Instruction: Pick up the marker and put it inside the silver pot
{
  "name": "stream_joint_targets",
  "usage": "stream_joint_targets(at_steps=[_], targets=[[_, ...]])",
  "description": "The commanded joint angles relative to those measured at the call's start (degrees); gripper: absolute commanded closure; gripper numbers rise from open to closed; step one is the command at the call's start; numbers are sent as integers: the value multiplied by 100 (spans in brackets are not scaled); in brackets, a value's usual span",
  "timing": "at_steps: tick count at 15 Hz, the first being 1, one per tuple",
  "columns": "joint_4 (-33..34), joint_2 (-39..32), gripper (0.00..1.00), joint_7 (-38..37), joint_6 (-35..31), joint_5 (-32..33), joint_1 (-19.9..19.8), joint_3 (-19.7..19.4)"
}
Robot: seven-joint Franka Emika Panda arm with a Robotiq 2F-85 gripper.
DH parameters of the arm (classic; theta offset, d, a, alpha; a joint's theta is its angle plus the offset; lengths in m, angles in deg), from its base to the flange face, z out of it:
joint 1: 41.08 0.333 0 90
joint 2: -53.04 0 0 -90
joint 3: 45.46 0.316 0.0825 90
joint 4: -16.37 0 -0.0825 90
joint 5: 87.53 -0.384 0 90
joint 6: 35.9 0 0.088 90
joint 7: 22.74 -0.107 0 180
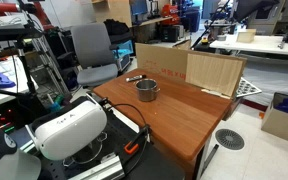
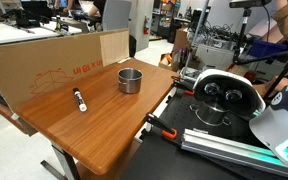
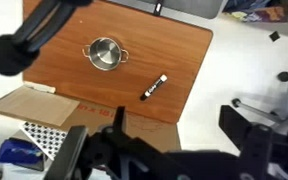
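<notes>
The marker (image 2: 80, 100) lies flat on the wooden worktop (image 2: 104, 135), near but not touching the upright silver pot (image 2: 130, 79), while the gripper (image 3: 169, 150) stands fully open.

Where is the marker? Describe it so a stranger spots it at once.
Find the brown wooden table backed by a cardboard wall. On its top, apart from the round silver pot, lies the marker. It is the only thin dark stick there, lying flat, with a pale patch.
</notes>
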Motion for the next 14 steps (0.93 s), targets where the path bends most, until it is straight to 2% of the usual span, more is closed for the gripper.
stream_joint_targets(at_steps=[1, 9, 14], targets=[[27, -14, 0, -27, 16, 29, 99, -82], [38, -14, 0, -27, 16, 29, 98, -82], [127, -344, 0, -324, -266, 49, 58, -63]])
